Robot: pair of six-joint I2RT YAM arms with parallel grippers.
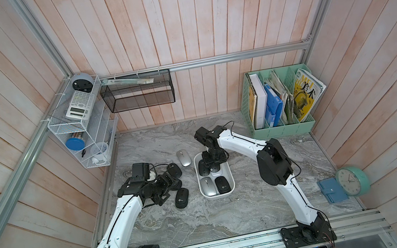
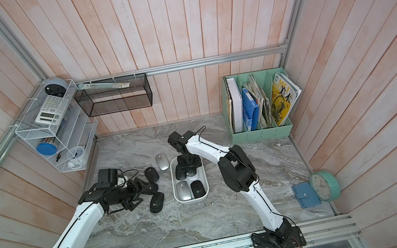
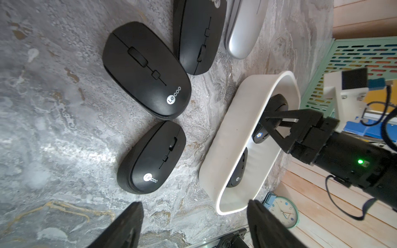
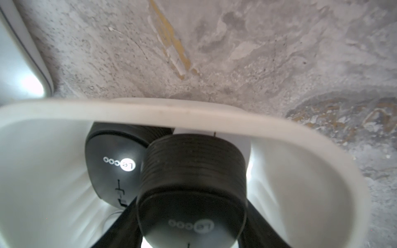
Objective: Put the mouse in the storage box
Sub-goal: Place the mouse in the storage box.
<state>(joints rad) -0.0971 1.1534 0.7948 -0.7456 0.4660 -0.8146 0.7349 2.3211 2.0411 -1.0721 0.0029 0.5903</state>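
Now, left of the box (image 1: 217,196) you have three loose black mice (image 3: 146,70) (image 3: 152,158) (image 3: 197,36) and one silver mouse (image 1: 184,157). I count four more inside, some half hidden. Your right claw (image 3: 265,124) pinches a black mouse (image 4: 191,163) inside the box's far end. Your left claw (image 3: 193,232) is spread, holding nothing.

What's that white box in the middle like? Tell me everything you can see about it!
The storage box is a plain white tub, plastic-looking, long and shallow, with rounded corners and a thick rolled rim. It sits flat on the grey marbled table, open-topped. Black and silver mice lie inside. The right gripper reaches into its far end, fingers shut on a black mouse just inside the rim.
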